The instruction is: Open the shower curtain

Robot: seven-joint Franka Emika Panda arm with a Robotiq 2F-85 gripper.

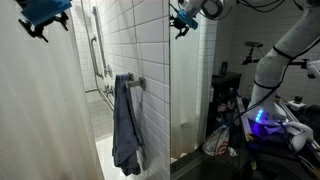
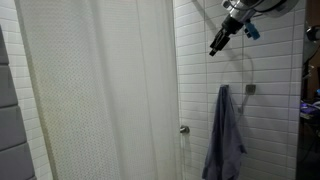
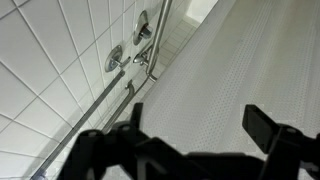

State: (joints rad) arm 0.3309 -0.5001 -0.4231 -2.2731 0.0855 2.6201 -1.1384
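Note:
The shower curtain (image 2: 100, 90) is a tall white sheet with soft vertical folds. It hangs across the left of both exterior views (image 1: 40, 110). In the wrist view it fills the right side (image 3: 225, 70). My gripper (image 2: 220, 42) is high up near the tiled wall, to the right of the curtain's edge and above the towel, apart from the curtain. It also shows at the top of an exterior view (image 1: 183, 20). In the wrist view my gripper (image 3: 200, 125) is open and empty, with the curtain surface beyond its fingers.
A blue-grey towel (image 1: 126, 125) hangs on a wall hook; it also shows in an exterior view (image 2: 225, 135). A metal grab bar (image 3: 100, 100) and wall fittings (image 3: 118, 58) are on the tiles. A dark blue shape (image 1: 45, 14) sits top left. Clutter (image 1: 280, 120) surrounds the robot base.

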